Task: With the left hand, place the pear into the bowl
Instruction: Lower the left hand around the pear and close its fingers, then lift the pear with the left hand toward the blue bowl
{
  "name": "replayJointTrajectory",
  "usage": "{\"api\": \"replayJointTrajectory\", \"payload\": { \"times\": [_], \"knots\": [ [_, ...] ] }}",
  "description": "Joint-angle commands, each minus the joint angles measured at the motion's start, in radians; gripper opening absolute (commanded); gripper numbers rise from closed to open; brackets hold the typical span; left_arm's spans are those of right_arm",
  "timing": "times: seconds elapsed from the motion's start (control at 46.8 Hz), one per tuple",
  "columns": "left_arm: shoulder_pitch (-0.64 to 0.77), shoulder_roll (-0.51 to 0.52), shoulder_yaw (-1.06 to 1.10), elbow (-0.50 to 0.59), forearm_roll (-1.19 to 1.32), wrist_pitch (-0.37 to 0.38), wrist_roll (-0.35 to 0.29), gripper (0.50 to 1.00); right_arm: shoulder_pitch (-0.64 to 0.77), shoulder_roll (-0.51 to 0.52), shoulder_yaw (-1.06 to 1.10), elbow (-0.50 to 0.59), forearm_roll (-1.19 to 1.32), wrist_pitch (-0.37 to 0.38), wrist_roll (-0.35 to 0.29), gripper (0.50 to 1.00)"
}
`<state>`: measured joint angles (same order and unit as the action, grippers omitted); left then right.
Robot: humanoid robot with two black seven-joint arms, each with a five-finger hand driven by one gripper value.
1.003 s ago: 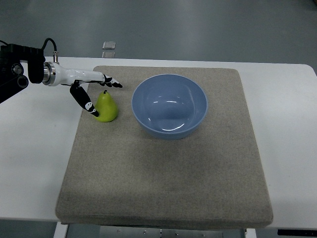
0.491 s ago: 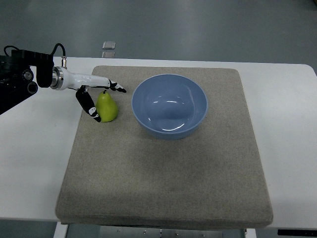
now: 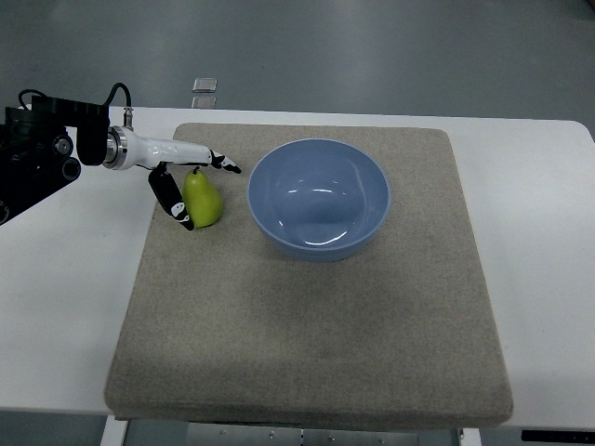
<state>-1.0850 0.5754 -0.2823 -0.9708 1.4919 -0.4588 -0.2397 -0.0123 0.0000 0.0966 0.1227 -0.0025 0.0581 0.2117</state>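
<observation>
Left hand [image 3: 191,186]: fingers spread around green pear [image 3: 202,198], not clamped.
Advice: close firmly below the widest part, then lift toward blue bowl [image 3: 318,198].

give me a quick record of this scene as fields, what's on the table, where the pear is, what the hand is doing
surface: white table with a grey mat on it
pear: green pear, upright on the mat, left of the bowl, apart from it
bowl: blue bowl, empty, on the mat
left hand: left hand around the pear, one finger behind its top, thumb by its left side; firm grasp not certain
right hand: not in view
task state: pear not yet in bowl
</observation>
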Motion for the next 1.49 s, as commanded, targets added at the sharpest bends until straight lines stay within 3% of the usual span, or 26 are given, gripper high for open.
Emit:
{"api": "replayJointTrajectory", "payload": {
  "times": [0.0, 0.171, 0.32, 0.598, 1.473],
  "knots": [
    [0.001, 0.001, 0.0, 0.0, 0.001, 0.0, 0.0, 0.896, 0.0, 0.0, 0.0, 0.0, -0.001, 0.0, 0.0, 0.926],
    [0.002, 0.001, 0.002, -0.002, 0.001, -0.001, 0.0, 0.861, 0.0, 0.0, 0.0, 0.0, -0.001, 0.0, 0.0, 0.926],
    [0.001, 0.001, 0.002, 0.0, 0.001, -0.001, 0.002, 0.774, 0.0, 0.0, 0.0, 0.0, 0.001, 0.0, 0.0, 0.926],
    [0.001, 0.001, 0.0, 0.0, 0.001, -0.001, 0.002, 0.5, 0.0, 0.0, 0.0, 0.0, 0.001, 0.0, 0.0, 0.926],
    [-0.016, 0.009, -0.017, -0.008, -0.022, 0.0, 0.0, 0.5, 0.0, 0.0, 0.0, 0.0, 0.001, 0.0, 0.0, 0.926]
  ]
}}
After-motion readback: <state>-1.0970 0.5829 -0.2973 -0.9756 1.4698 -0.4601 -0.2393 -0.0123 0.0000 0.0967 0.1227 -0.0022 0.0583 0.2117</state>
